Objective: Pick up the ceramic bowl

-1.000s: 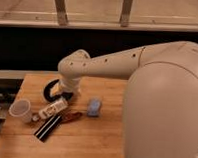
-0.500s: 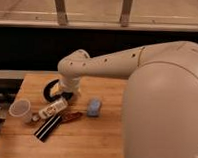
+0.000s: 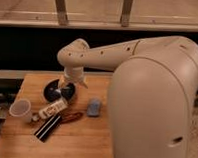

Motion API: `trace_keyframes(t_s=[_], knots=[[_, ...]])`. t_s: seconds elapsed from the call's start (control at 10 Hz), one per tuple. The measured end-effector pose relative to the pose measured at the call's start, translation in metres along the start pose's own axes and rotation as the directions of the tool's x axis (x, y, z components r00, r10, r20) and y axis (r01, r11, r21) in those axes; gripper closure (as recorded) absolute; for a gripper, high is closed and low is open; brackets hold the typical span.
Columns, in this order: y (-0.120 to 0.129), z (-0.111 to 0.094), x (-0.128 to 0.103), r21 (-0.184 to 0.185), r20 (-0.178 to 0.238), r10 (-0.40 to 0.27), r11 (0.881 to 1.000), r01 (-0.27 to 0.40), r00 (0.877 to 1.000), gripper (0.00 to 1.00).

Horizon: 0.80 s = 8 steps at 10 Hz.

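The ceramic bowl (image 3: 52, 91) is a dark, round, shallow bowl with pale glints inside, standing on the wooden table (image 3: 84, 143) near its back left. My gripper (image 3: 67, 90) hangs from the white arm (image 3: 101, 53) and is well above the bowl's height, covering the right side of it in the picture.
A white cup (image 3: 21, 109) stands at the left edge. A white packet (image 3: 53, 109), a black bar (image 3: 47, 127) and a brown snack (image 3: 71, 116) lie in front of the bowl. A small blue object (image 3: 94, 107) lies to the right. My white body (image 3: 156, 106) fills the right side.
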State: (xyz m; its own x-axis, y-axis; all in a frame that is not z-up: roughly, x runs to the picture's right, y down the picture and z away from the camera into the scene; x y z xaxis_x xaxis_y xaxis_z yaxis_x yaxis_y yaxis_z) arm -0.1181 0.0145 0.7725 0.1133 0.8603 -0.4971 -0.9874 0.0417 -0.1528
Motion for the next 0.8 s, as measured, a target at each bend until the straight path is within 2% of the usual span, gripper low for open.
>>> trace_keyframes(t_s=[0.2, 0.3, 0.5, 0.7, 0.8], knots=[[-0.02, 0.011, -0.034, 0.041, -0.018, 0.026, 0.999, -0.026, 0.999, 0.2], [-0.021, 0.025, -0.049, 0.04, -0.033, 0.042, 0.998, -0.041, 0.999, 0.2], [-0.018, 0.05, -0.063, -0.008, -0.062, 0.07, 0.997, -0.07, 0.996, 0.2], [-0.006, 0.081, -0.067, -0.069, -0.131, 0.069, 0.995, -0.079, 0.989, 0.2], [0.0, 0.088, -0.067, -0.091, -0.154, 0.056, 0.993, -0.071, 0.987, 0.2]])
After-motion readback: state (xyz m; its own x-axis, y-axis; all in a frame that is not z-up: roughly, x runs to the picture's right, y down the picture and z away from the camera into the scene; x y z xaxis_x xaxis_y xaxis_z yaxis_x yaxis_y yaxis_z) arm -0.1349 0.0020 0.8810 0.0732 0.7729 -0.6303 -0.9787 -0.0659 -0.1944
